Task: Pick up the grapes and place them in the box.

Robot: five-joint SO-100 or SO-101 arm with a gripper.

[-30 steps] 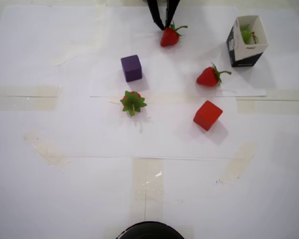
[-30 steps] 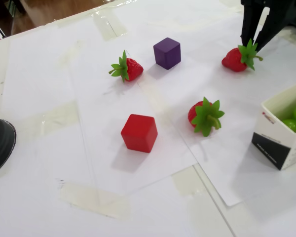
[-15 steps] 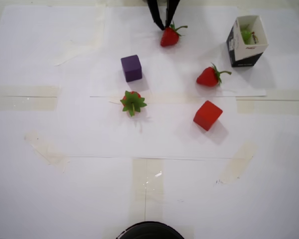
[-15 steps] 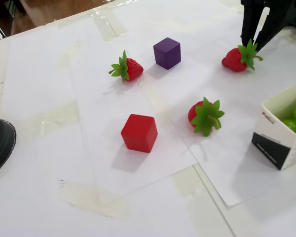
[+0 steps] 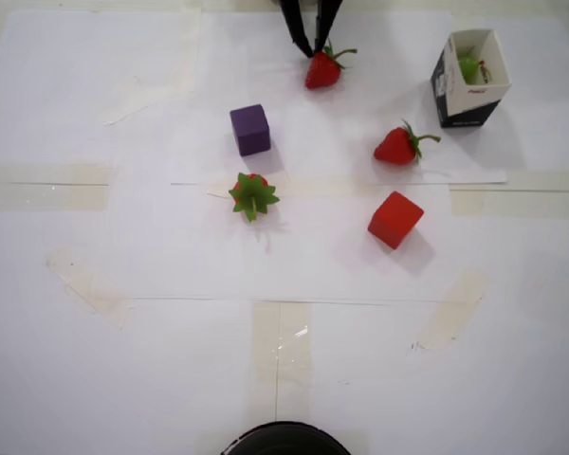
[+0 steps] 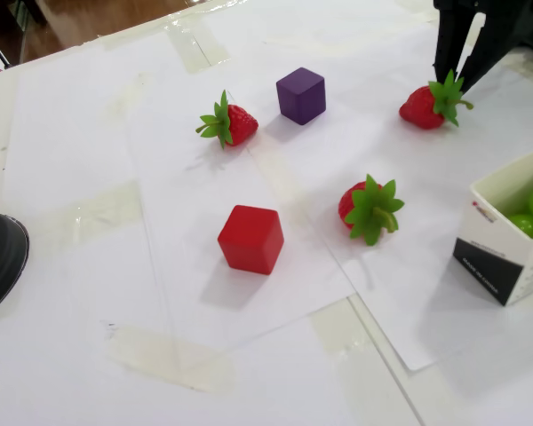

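Both grapes point(image 6: 531, 213) are seen inside the box point(image 6: 502, 257) at three o'clock of the fixed view — none lies loose. The gripper point(image 6: 455, 78), fingers apart and empty, is best lifted clear of the strawberry point(image 6: 424, 106) — no grasp is needed.

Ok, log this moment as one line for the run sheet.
grapes: inside box | pincer: open, empty, beside top strawberry | table: three strawberries, purple cube, red cube
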